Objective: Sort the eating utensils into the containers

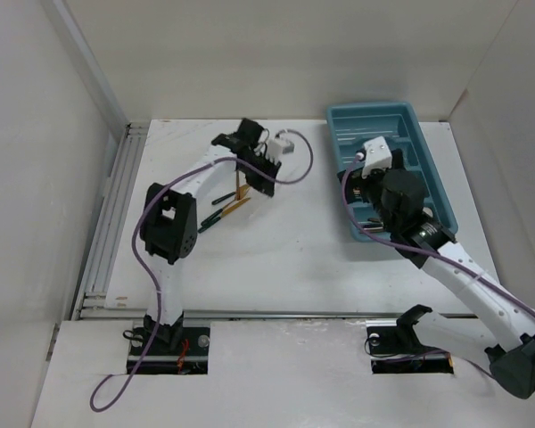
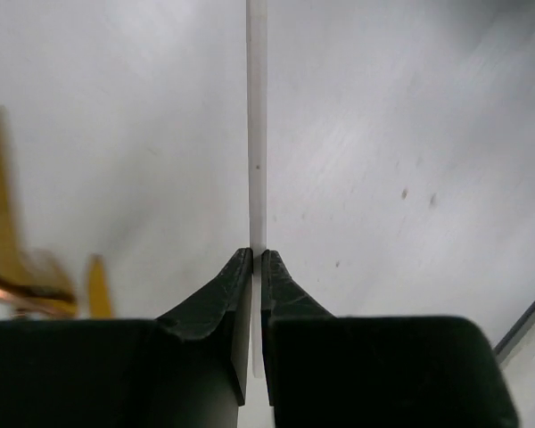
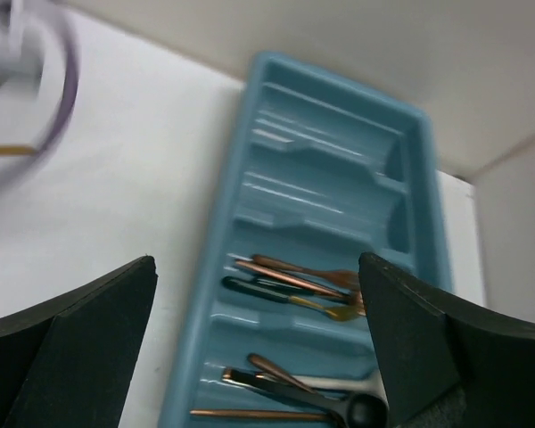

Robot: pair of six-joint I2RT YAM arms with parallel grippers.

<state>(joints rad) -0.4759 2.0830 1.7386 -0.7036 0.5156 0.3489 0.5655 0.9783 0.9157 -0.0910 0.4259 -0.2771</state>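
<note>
My left gripper is shut on a thin cream-white utensil that sticks straight out beyond the fingertips, above the white table. In the top view the left gripper is at the far middle of the table, and gold utensils and dark green-handled ones lie below it. My right gripper is open and empty, over the teal tray. The tray's near compartments hold copper forks, a green-handled fork, a black round-headed spoon and a copper stick.
The tray lies at the far right of the table, with the right gripper above its near half. Blurred gold utensils show at the left of the left wrist view. White walls enclose the table, and a metal rail runs along its left edge.
</note>
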